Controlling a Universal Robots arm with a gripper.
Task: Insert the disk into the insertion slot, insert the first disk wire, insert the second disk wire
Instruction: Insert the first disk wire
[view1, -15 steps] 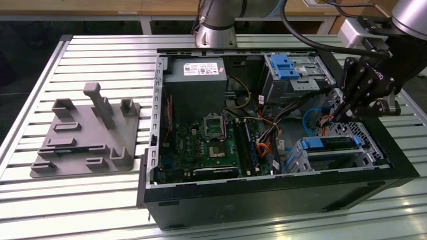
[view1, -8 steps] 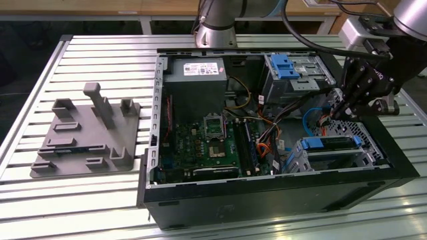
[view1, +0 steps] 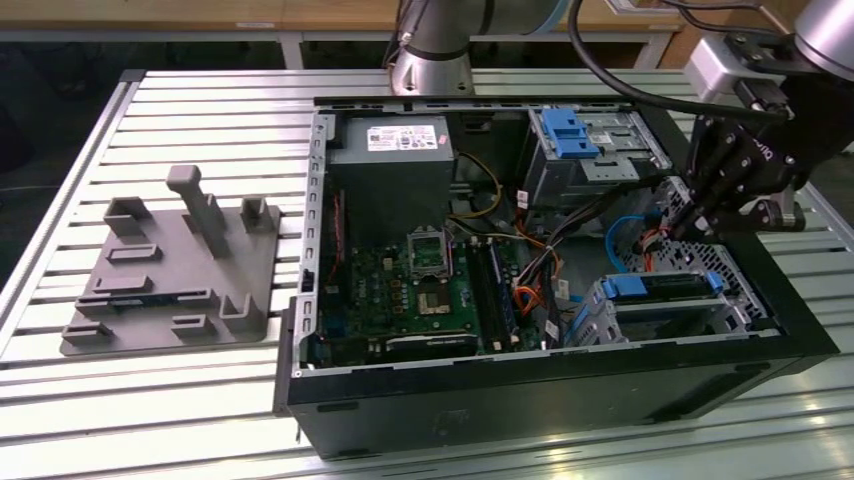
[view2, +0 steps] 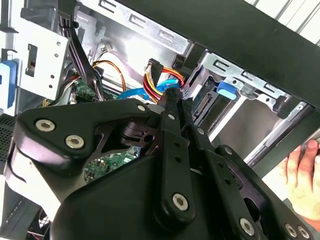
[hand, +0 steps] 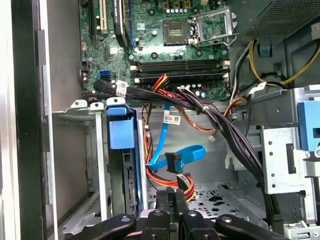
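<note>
Hovered near disk (hand: 121, 132) seated in slot (view1: 741, 290), with gripper (hand: 173, 191) pinched shut, apparently holding something. Probably needed squaring to blue wire (hand: 182, 155) plug, avoiding cable bundle (hand: 225, 125).

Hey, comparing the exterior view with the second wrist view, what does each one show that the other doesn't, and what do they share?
The exterior view adds the grey fixture plate on the slatted table and the power supply. The second wrist view adds a person's hand beside the case. Both share the gripper inside the case near the blue cable, and the disk sitting in the insertion slot.
</note>
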